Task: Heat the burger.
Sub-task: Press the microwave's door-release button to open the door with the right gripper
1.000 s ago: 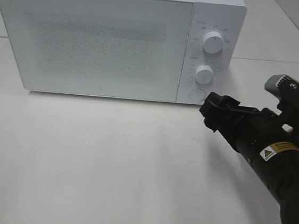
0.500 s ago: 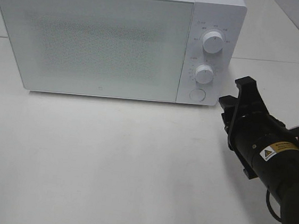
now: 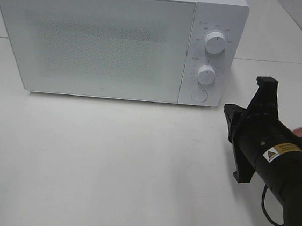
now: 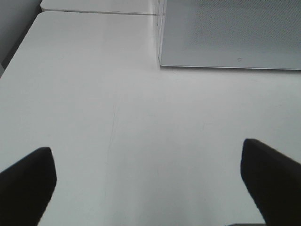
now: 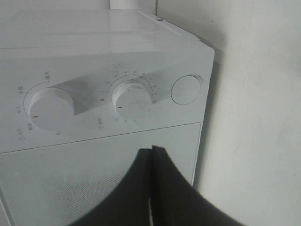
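— Burger? Out of sight in every view, so I can't say where it lies.

— What's on the worktop (image 3: 108,162)?

— The microwave (image 3: 115,39). Its door (image 3: 93,42) is shut and too frosted to show what's inside.

— Which arm is nearer?

— The right arm (image 3: 276,158), near the control panel. The left gripper (image 4: 148,183) hangs over the worktop with its fingers spread wide, empty. The right gripper (image 5: 151,188) has its fingers pressed together on nothing.

— Aimed where?

— At the panel. The round button (image 3: 198,95) under the dials (image 3: 206,74) lies ahead, slightly off their line. I'd guess a push there opens the door.

— Anything else?

— A pink rim (image 3: 301,130) behind that arm, perhaps a plate.
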